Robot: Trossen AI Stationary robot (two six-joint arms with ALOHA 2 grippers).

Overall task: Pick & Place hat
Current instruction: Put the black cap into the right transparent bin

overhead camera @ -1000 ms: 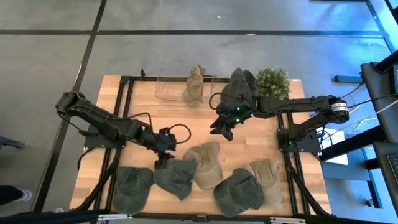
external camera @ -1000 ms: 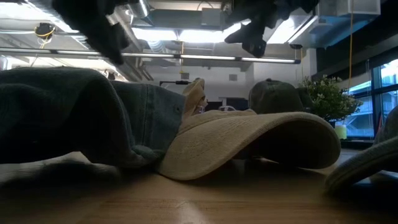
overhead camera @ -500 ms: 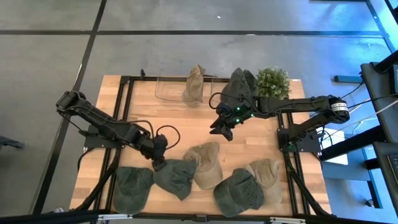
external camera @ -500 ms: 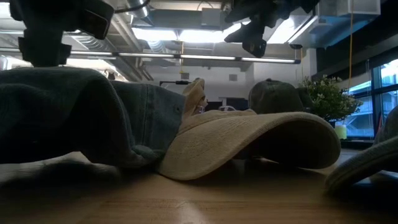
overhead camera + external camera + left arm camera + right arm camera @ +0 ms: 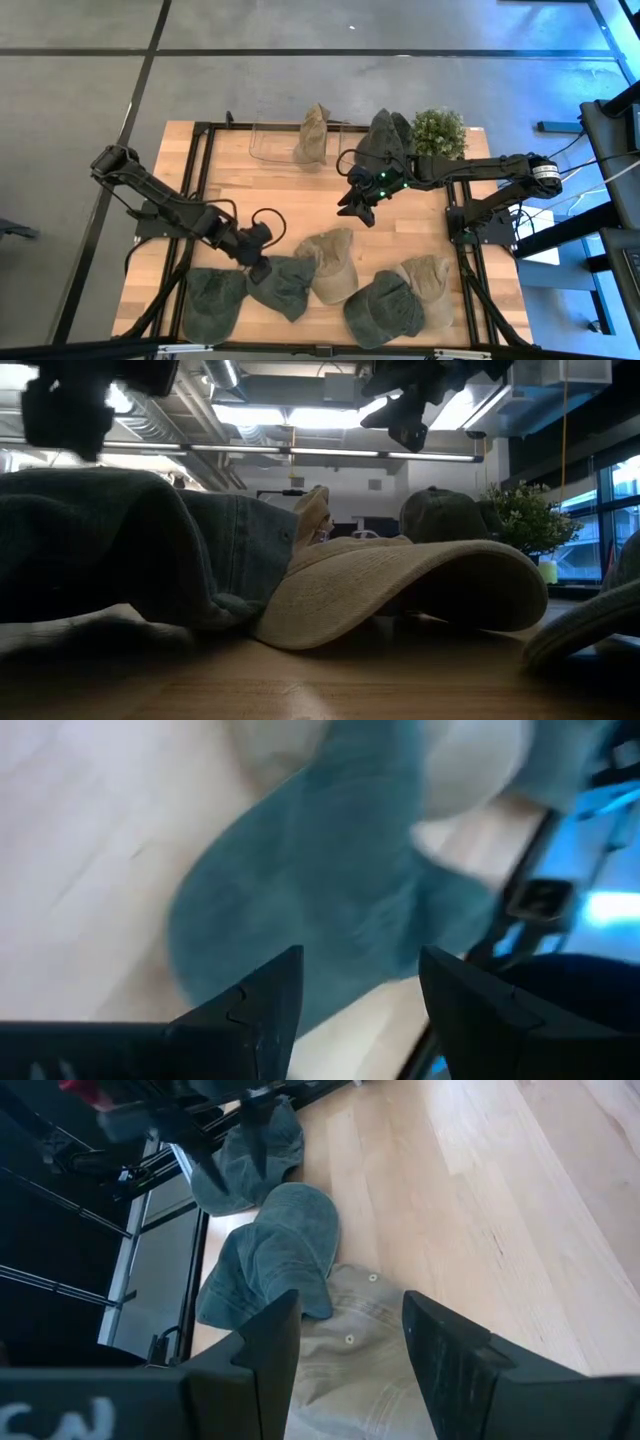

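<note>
Your wooden table (image 5: 300,195) has a row of hats along the near edge. The one that matters is the grey-green hat (image 5: 281,285), second from the left, lying flat between a darker green hat (image 5: 214,300) and a tan hat (image 5: 330,262). Your left gripper (image 5: 260,266) hangs right over its upper left edge, fingers (image 5: 262,1010) spread apart with nothing between them, the hat filling the wrist view below. Your right gripper (image 5: 355,212) hovers over bare wood mid-table, well apart from that hat, fingers also apart and holding nothing.
</note>
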